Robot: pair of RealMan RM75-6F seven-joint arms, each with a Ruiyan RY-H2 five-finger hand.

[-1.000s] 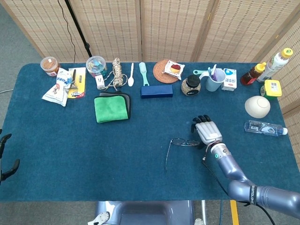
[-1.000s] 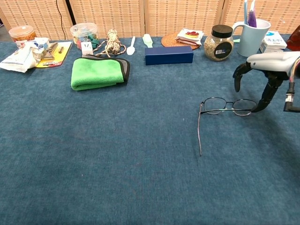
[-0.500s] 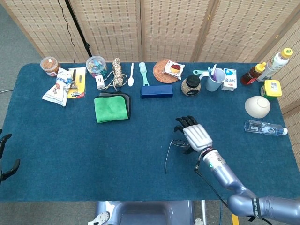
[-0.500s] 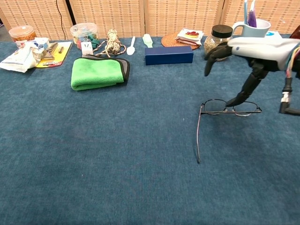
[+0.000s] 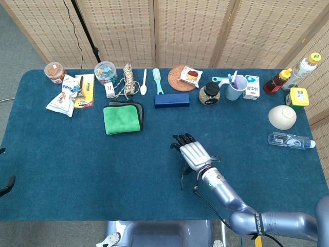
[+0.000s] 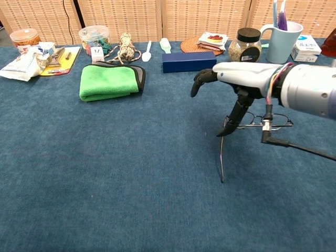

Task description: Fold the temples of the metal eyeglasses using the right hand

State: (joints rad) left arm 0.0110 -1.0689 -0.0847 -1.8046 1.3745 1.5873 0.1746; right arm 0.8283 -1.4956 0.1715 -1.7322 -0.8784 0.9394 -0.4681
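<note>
The metal eyeglasses [image 6: 261, 121] lay on the blue tabletop [image 6: 115, 173], lenses toward the robot's right, with one temple [image 6: 221, 157] open and running toward the near edge. Over the last second the right hand [image 6: 231, 73] had swept from the lens end across the frame to the hinge end, and the glasses had shifted slightly with it. It now hovered palm-down over that hinge, its fingers [image 6: 202, 79] spread and curled downward, holding nothing, with the thumb [image 6: 231, 119] reaching down beside the top of the open temple; whether it touched could not be told. That placed it, by my reading, to push the temple inward, so the fold looked about to start rather than done.

Only one pair of glasses and one open temple showed. Along the far edge were one green cloth [image 5: 122, 118], one blue case [image 5: 171, 100], one rope coil [image 5: 127, 80] and one cup [image 5: 236, 87]. The left hand showed only its fingertips, at the left edge of the head view.
</note>
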